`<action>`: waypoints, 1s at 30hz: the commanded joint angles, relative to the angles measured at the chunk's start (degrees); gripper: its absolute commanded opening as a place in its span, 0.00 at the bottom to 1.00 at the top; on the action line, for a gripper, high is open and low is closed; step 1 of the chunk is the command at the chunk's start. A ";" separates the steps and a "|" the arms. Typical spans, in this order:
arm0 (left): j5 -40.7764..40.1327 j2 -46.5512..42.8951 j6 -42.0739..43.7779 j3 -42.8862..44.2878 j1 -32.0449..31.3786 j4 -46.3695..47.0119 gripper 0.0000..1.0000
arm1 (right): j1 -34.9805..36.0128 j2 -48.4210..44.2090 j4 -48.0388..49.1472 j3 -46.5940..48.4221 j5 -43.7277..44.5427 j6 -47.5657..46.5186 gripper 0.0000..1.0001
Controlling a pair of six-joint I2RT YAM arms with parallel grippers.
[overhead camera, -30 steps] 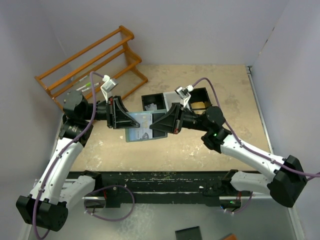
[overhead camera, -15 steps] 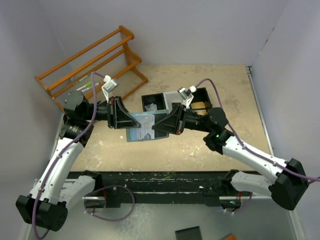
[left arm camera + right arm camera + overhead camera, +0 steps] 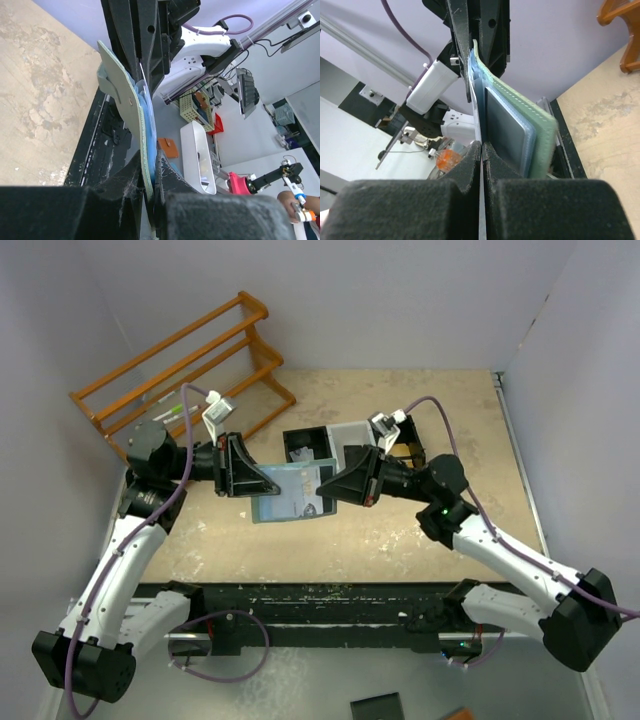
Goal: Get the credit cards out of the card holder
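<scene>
Since a second ago the right gripper has drawn back toward the right of the frame. It is clenched on the thin edge of a credit card at the right side of the card holder. The left gripper clamps the holder's left edge, above the worktop. The card shows its printed face from above.

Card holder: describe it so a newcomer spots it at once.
Above the table's middle, the left gripper and right gripper meet near the black tray. The card holder is held between them: flat, teal outside, light blue inside.
</scene>
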 commanded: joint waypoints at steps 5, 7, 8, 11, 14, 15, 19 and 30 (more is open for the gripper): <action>-3.79 0.90 21.32 8.46 0.09 -20.33 0.00 | -8.99 -3.79 -2.91 -2.19 -4.98 0.90 0.00; -7.22 1.89 26.64 10.74 0.14 -27.26 0.00 | -11.39 -4.36 -4.54 -2.52 -6.77 0.38 0.00; -8.66 2.13 28.24 11.38 0.18 -28.72 0.00 | -12.41 -4.53 -5.39 -2.71 -7.48 0.14 0.00; -13.92 2.05 31.75 12.40 0.23 -31.93 0.00 | -14.96 -4.93 -6.54 -3.57 -9.25 -0.16 0.00; -18.15 2.28 34.40 13.39 0.32 -34.25 0.00 | -16.61 -4.94 -6.78 -4.24 -10.45 -0.22 0.00; -20.16 2.26 35.20 13.65 0.32 -34.99 0.00 | -17.04 -4.81 -6.96 -4.17 -10.66 -0.44 0.00; -30.41 3.09 41.01 15.36 0.32 -40.13 0.00 | -18.67 -3.86 -8.30 -3.84 -11.23 -1.95 0.00; -31.42 2.09 49.17 17.80 0.32 -47.97 0.00 | -20.59 15.93 -29.24 11.25 -4.09 -22.20 0.00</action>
